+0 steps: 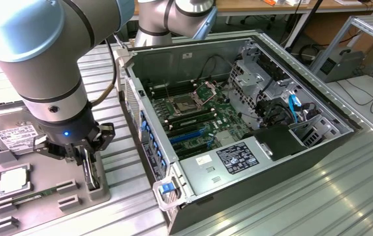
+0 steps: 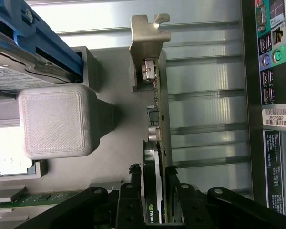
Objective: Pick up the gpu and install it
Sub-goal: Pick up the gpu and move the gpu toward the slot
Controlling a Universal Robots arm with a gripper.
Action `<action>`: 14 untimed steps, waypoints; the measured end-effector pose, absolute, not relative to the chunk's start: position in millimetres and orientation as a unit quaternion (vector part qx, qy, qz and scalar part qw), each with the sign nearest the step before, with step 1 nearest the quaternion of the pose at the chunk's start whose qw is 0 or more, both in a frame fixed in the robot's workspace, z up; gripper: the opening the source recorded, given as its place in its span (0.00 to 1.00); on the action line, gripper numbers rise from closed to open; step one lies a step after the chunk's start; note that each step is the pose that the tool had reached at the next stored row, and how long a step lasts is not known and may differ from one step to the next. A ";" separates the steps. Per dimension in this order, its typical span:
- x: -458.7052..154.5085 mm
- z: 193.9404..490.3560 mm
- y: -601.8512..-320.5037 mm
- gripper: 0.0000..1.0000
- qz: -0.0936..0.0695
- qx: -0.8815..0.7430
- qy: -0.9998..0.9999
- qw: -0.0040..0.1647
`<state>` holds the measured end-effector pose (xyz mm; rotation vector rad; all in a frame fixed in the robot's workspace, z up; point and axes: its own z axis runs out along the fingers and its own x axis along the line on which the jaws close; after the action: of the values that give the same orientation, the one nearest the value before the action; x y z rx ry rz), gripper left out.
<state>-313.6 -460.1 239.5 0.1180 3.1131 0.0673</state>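
The gpu (image 1: pixel 93 176) stands on edge in a slot of the grey parts tray (image 1: pixel 42 162), at the exterior view's lower left. In the wrist view the gpu (image 2: pixel 158 119) appears edge-on, its silver bracket (image 2: pixel 148 33) at the far end. My gripper (image 1: pixel 88 158) is lowered straight over it. The black fingers (image 2: pixel 174 179) press against both faces of the card near its rear end, so my gripper (image 2: pixel 155 180) is shut on it. The card still rests in the tray's holder.
The open computer case (image 1: pixel 259 147) lies beside the tray, its motherboard (image 1: pixel 200 118) and blue slots (image 1: pixel 190 135) exposed. The tray also carries a silver hard drive (image 1: pixel 13 132), a processor (image 1: pixel 14 181) and a green memory stick (image 1: pixel 32 195). A grey holder block (image 2: pixel 55 121) stands near the card.
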 end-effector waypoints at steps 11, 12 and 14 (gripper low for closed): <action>-313.0 239.5 -460.1 0.34 0.022 0.038 0.999 0.013; -313.0 239.5 -460.1 0.34 0.022 0.038 0.999 0.013; -313.0 239.5 -460.1 0.32 0.022 0.038 0.999 0.013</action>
<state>-313.0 -460.1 239.5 0.1180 3.1130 0.0672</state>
